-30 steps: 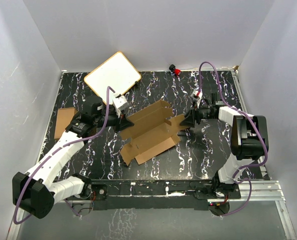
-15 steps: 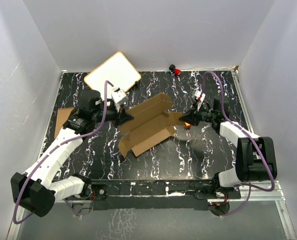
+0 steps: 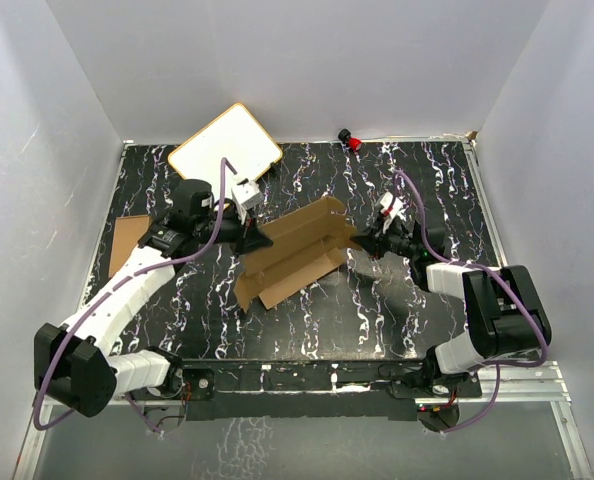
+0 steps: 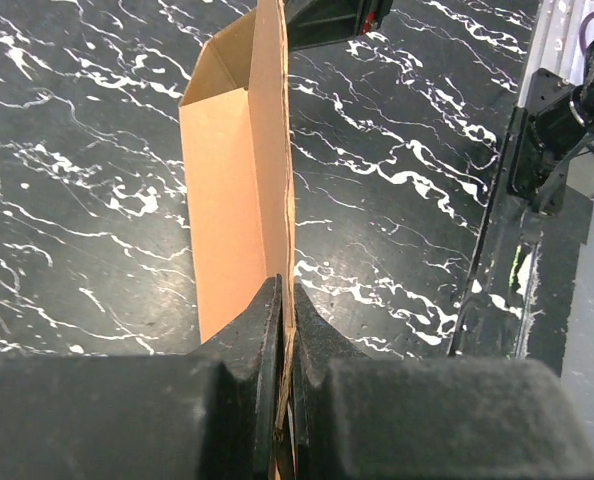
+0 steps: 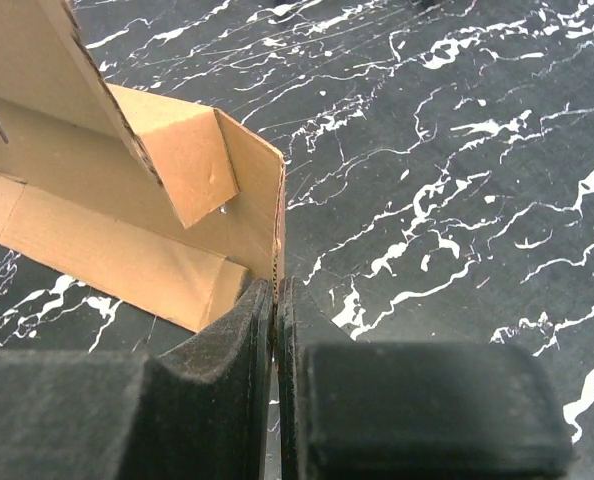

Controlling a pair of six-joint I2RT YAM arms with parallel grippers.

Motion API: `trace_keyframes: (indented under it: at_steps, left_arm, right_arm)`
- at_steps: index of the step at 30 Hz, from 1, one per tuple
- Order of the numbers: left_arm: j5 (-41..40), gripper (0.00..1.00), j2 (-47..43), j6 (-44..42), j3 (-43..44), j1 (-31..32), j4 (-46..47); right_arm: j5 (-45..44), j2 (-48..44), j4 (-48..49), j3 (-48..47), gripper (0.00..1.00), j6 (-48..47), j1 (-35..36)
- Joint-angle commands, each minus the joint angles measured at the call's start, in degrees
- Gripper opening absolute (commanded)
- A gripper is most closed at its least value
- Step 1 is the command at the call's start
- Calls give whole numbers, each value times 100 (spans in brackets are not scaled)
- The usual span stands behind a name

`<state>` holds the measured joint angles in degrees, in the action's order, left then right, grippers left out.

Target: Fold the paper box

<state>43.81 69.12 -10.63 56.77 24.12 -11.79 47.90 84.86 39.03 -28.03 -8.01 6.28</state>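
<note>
While left end effector (image 4: 285, 305) pinches paper box (image 4: 232, 180) | right end effector (image 5: 276, 300) pinches too

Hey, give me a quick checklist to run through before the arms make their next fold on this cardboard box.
1. Left gripper clamped on an edge of the paper box: ok.
2. Right gripper clamped on the opposite end: ok.
3. Box partly raised, one wall upright in the left wrist view: ok.
4. White board apart from the box: ok.
5. Tabs locked in their slots: cannot tell.
</note>
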Motion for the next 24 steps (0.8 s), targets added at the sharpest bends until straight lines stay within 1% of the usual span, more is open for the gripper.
trace_keyframes:
  at_steps: [1,3,5,7,10,12,21,24]
  left_arm:
    - [354,0,-100,354,-302,39,204]
    - [313,0,-167,460,-447,48,272]
    - [312,0,-249,633,-616,49,430]
    - [303,0,-311,784,-777,62,589]
    - [267,0,-353,1021,-988,87,864]
    - [260,0,-355,1194,-1086,116,1007]
    - [27,0,-512,1426,-1357,357,1324]
    - [-66,0,-497,1441,-1387,430,1362]
  right_arm:
    - [498,-214,383,-29,8,-709,31]
    - [858,-357,-90,-25,8,-1244,31]
    - [1084,-532,-989,-157,9,-2107,31]
    - [1140,-627,-1656,-246,11,-2831,31]
    - [1282,-688,-2400,-335,14,-3645,31]
    - [1382,-698,-2739,-360,15,-4021,28]
    - [1290,-781,-3085,-392,15,-3987,75]
    - [1188,-816,-3236,-370,15,-4112,128]
